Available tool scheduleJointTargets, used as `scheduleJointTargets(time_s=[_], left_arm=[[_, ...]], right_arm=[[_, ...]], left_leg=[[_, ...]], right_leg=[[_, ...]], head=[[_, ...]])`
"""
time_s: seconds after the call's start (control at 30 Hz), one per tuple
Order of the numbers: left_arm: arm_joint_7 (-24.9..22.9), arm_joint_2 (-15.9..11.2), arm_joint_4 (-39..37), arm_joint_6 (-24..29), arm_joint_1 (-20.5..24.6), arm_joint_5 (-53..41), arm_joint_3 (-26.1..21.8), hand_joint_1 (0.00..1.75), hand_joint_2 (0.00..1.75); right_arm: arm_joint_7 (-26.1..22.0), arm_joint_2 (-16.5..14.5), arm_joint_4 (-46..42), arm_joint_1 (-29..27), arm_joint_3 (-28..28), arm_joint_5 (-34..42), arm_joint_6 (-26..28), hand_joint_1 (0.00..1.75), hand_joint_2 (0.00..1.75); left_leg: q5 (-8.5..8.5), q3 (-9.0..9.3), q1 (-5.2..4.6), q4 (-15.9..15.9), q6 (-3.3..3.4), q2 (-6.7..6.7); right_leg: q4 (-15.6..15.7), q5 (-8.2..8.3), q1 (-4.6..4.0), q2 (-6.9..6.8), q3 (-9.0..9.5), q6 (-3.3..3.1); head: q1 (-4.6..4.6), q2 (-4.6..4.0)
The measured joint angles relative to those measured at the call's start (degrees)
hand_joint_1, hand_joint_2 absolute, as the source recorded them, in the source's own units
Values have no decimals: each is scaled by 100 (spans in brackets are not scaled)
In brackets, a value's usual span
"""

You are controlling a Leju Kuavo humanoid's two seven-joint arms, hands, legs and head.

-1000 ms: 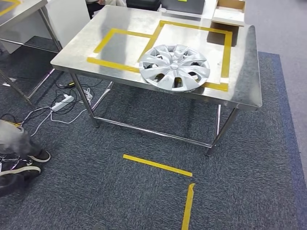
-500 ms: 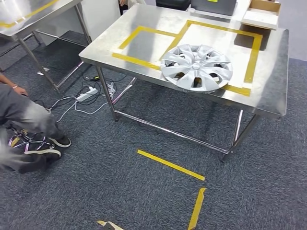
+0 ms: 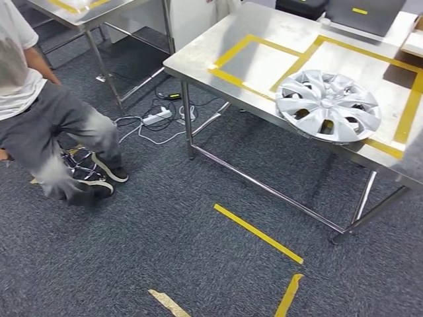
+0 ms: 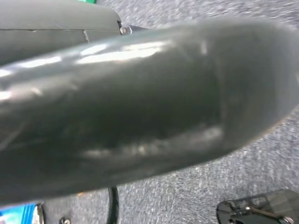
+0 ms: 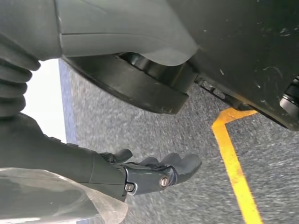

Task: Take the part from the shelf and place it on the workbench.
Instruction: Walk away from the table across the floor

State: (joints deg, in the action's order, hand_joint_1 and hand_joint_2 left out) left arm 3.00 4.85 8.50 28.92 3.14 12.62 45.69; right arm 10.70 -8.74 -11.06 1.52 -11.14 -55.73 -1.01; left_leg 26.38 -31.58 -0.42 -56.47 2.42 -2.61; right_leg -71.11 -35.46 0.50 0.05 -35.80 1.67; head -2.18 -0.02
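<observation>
Head view shows the hubcap point(image 3: 328, 105) already lying flat on the bench point(image 3: 234, 39) across the yellow tape outline, so placing looks done, while the right hand point(image 5: 155, 172) hangs empty with fingers loosely extended; the left hand's state I cannot tell.

Dark grey carpet point(image 3: 164, 251) beneath steel tables point(image 3: 209, 56), yellow floor tape point(image 3: 257, 232).

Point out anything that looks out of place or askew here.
The hubcap lies across the yellow tape outline on the workbench, its near rim over the tape. A loose tape strip lies peeled on the carpet.
</observation>
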Motion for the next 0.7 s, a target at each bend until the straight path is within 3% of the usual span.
scheduleJointTargets(time_s=[0.03, 0.1, 0.17, 0.23, 0.3, 0.37, 0.43, 0.47, 0.5, 0.53, 0.6, 0.67, 0.7], left_arm=[[-1, -2, 0, -5, -4, 5, -3, 0, 0], [-1, -3, 0, -10, 0, 9, -6, 0, 87], [-14, -4, 0, -30, -4, 26, -10, 0, 175], [-53, -14, -1, -79, -27, 79, -30, 0, 175], [-80, -26, -2, -123, -44, 136, -60, 0, 175], [-44, -29, -2, -146, -37, 174, -89, 0, 175], [29, -27, -2, -156, -35, 206, -123, 0, 175], [61, -27, -2, -154, -42, 220, -138, 0, 175], [83, -26, -2, -148, -51, 236, -150, 0, 175], [97, -26, -2, -139, -58, 250, -162, 0, 175], [109, -24, -2, -120, -52, 278, -185, 0, 175], [110, -16, -2, -112, -31, 296, -203, 0, 175], [110, -15, -2, -111, -30, 300, -208, 0, 175]], right_arm=[[2, 1, 0, -1, 18, -9, -4, 0, 0], [8, 4, 9, -24, 43, -23, -7, 0, 0], [13, 7, 21, -36, 61, -30, -9, 0, 0], [14, 1, 24, -19, 76, -19, -8, 0, 0], [18, -9, 25, -13, 76, 2, -5, 0, 0], [16, -14, 26, -26, 74, 23, 4, 0, 0], [39, -13, 26, -42, 69, 45, 55, 0, 0], [70, -12, 26, -43, 66, 53, 103, 0, 0], [115, -12, 26, -42, 64, 56, 160, 0, 0], [153, -13, 26, -39, 63, 56, 211, 0, 0], [186, -14, 26, -35, 62, 42, 269, 0, 0], [173, -14, 26, -32, 62, 17, 272, 0, 0], [167, -14, 26, -29, 62, 9, 269, 0, 0]], left_leg=[[2, 2, -2, -14, -3, -91], [4, -28, -8, -57, -29, -254], [-19, -101, 4, -88, -89, -381], [-38, -156, 22, -108, -158, -461], [109, -253, 10, -325, -221, -264], [472, -543, 17, -982, -282, 57], [751, -855, 59, -1685, -331, 177], [747, -896, 80, -1799, -348, 197], [629, -822, 97, -1676, -358, 220], [431, -640, 107, -1334, -360, 275], [122, -224, 82, -519, -337, 537], [68, -73, 38, -163, -275, 699], [76, -93, 19, -154, -239, 661]], right_leg=[[383, 245, 2, 60, 164, -21], [1126, 545, 19, 312, 478, -56], [1407, 567, 24, 460, 607, -71], [1438, 584, 30, 363, 634, -103], [1471, 606, 51, 211, 656, -157], [1484, 602, 49, 24, 671, -192], [1481, 587, 39, -173, 672, -203], [1481, 580, 38, -261, 675, -202], [1480, 571, 37, -340, 685, -194], [1480, 560, 38, -412, 702, -180], [1477, 528, 20, -540, 731, -133], [1471, 500, -14, -655, 740, -74], [1472, 492, -25, -712, 746, -46]], head=[[1, 0], [1, 0], [2, 0], [4, 1], [-26, 1], [-63, 0], [-71, 0], [-71, 0], [-73, 0], [-73, 0], [-74, 0], [-66, 0], [-64, 0]])
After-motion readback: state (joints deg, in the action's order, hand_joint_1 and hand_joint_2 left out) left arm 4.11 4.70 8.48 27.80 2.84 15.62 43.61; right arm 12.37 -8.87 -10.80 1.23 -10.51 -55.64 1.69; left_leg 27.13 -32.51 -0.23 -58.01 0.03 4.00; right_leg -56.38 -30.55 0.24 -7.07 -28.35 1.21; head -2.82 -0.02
